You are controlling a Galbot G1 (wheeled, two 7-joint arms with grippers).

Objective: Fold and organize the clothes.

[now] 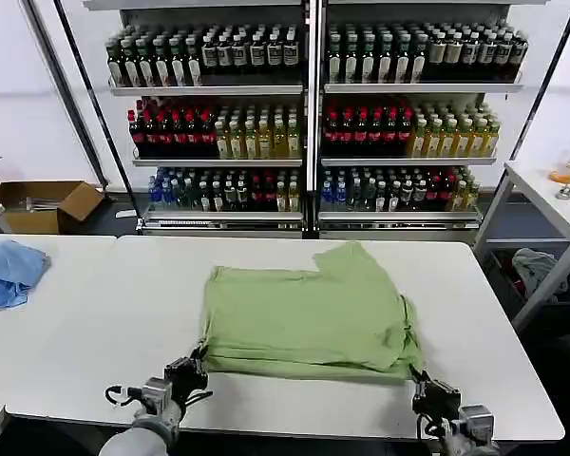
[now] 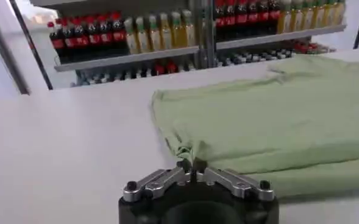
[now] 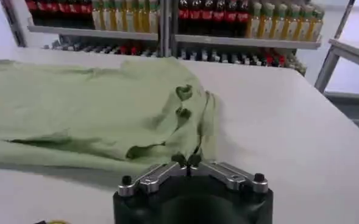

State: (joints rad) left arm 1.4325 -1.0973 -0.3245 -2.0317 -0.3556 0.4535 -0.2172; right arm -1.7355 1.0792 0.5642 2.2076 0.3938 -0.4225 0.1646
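sage-green shirt (image 1: 309, 318) lying spread and partly folded on the white table (image 1: 95, 332), a little right of centre, near hem towards the robot, collar side towards the far edge. left gripper (image 1: 192, 369) at the near left corner of the hem, fingers pinched together on a small tuft of the fabric, seen plainly from the left wrist (image 2: 191, 165). right gripper (image 1: 423, 387) at the near right corner, fingers likewise closed narrow on the hem edge, seen from the right wrist (image 3: 187, 161). both corners apparently held, but likely just about to be let go.

to fold the near hem over well: lift both corners together and level, just enough to clear the layer beneath without dragging the whole shirt across the table. keep the two grippers the same spacing apart so the hem stays taut between them, neither sagging nor stretched. carry over in one smooth arc and lay the hem down parallel to the far edge of the shirt, corners matched. worth watching: each pinch looks small, only a tuft, so soft fabric may slip out on a quick pull; the wrinkled bunch near the right side (image 3: 182, 112) may fold in crooked unless tension smooths it. light blue cloth (image 1: 9, 271) lying well apart at the far left, out of the way, as are the drink shelves (image 1: 309, 123) behind.
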